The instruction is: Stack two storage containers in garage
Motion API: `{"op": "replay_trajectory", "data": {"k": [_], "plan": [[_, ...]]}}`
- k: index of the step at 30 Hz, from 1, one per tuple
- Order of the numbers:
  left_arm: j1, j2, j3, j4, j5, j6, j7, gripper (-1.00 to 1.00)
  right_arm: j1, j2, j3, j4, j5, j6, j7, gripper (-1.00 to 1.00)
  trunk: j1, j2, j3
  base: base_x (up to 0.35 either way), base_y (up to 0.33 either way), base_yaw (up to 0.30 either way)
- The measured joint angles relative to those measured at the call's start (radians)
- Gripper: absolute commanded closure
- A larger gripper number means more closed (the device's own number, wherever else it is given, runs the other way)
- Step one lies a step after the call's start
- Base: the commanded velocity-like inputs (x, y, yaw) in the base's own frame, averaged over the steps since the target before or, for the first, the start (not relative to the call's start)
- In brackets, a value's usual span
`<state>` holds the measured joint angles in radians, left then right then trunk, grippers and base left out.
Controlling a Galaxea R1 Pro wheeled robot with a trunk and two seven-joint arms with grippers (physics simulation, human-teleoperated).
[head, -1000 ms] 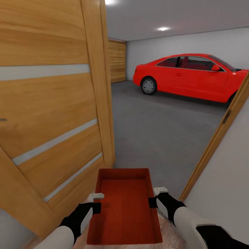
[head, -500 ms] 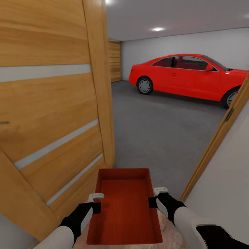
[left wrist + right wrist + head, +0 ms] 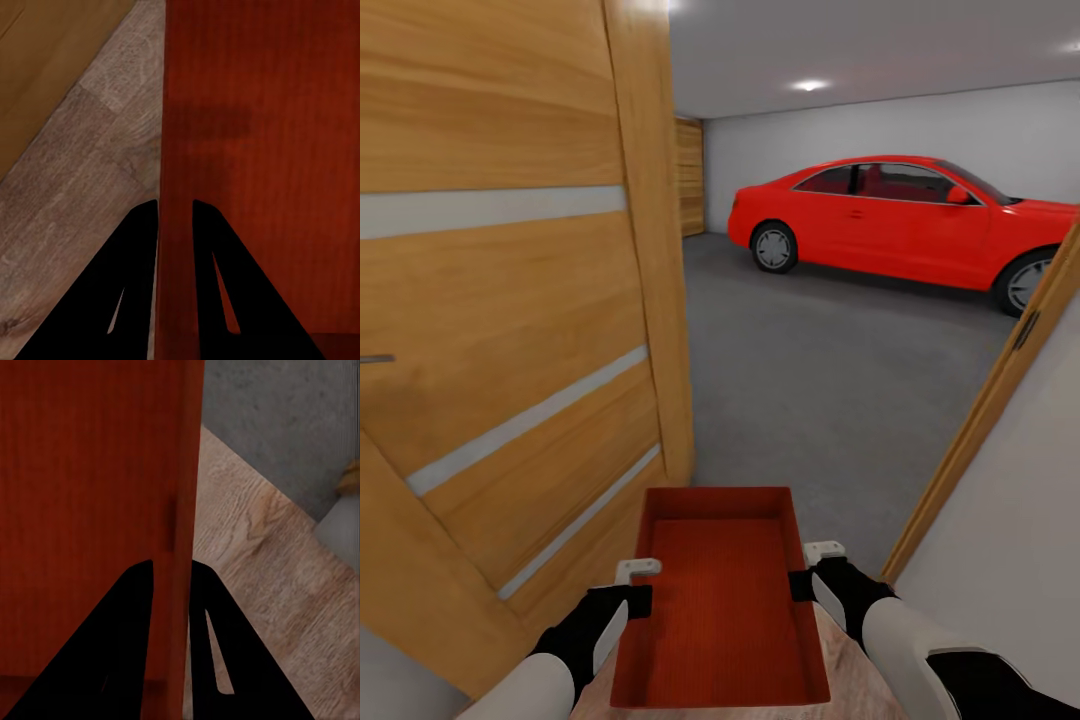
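One red-orange storage container [image 3: 720,600] hangs level in front of me, low in the head view, carried between both arms. My left gripper [image 3: 639,586] is shut on its left long wall and my right gripper [image 3: 808,572] on its right long wall. In the left wrist view the black fingers [image 3: 139,247] straddle the container's wall [image 3: 262,150]. The right wrist view has the right gripper [image 3: 172,566] pinching the opposite wall [image 3: 90,472]. The container is empty. Ahead lies the garage with its dark grey floor [image 3: 810,380].
An open wooden door [image 3: 510,300] stands close on my left. A wooden door frame [image 3: 980,420] and white wall [image 3: 1020,520] are close on my right. A red car [image 3: 900,220] is parked at the garage's far side. Wood-plank flooring [image 3: 82,187] is beneath me.
The whole head view has shifted: the car sits further left in the picture, so the camera has moved. The container and both grippers keep their hold and place in view.
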<state>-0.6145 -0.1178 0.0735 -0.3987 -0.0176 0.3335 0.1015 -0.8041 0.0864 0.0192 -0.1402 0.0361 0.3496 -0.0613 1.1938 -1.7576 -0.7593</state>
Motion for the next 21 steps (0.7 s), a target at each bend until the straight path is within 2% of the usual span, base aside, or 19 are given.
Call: {"op": "replay_trajectory", "data": {"k": [16,21], "plan": [[0.000,0.000,-0.001,-0.001,0.000,0.002,0.001,1.00,0.000,-0.001,-0.001,0.000,0.000,0.000,0.001,1.00,0.000,0.000,0.000,0.000,0.001,-0.253],[0.000,0.000,0.000,-0.001,0.000,0.002,0.001,1.00,0.000,0.000,-0.001,0.000,0.000,0.000,0.001,1.00,0.000,0.000,0.000,0.000,0.008,-0.120]]}}
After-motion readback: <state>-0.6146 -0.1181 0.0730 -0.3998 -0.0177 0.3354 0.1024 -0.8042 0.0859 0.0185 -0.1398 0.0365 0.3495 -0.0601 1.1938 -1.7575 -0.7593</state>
